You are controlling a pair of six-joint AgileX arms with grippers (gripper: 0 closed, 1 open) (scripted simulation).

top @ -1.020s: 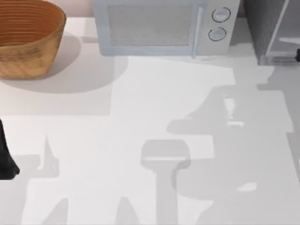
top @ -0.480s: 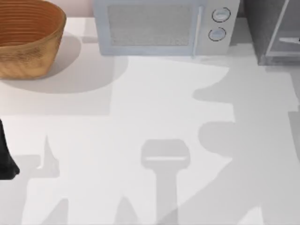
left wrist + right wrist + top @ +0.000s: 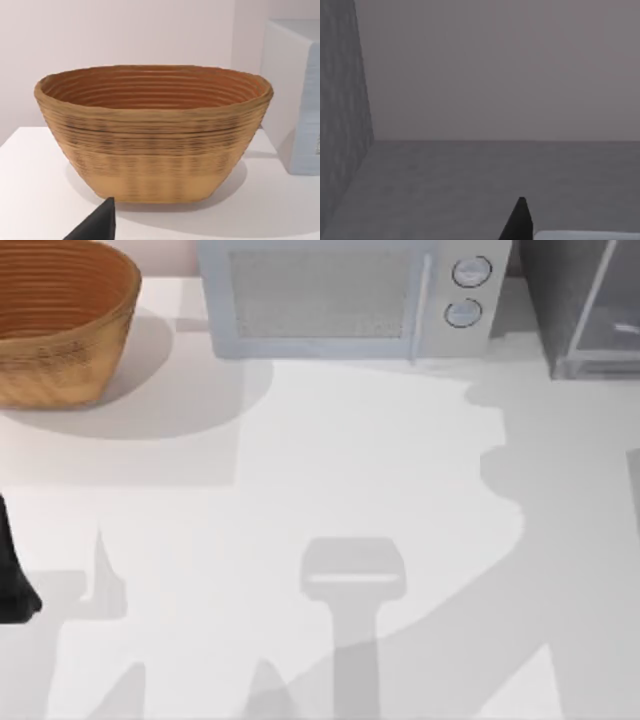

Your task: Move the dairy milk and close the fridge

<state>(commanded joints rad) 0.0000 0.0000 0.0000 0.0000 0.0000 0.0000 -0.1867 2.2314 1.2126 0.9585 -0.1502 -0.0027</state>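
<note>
While milk carton goes unseen, fridge (image 3: 585, 305) stands at worktop (image 3: 330, 460) far right corner, nearer right arm; left arm parked at left edge; claw states cannot be told.

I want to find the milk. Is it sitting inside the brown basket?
No, the left wrist view looks into the basket and its ribbed inside is bare, with no milk carton in it.

No readable text, label or number anywhere.
</note>
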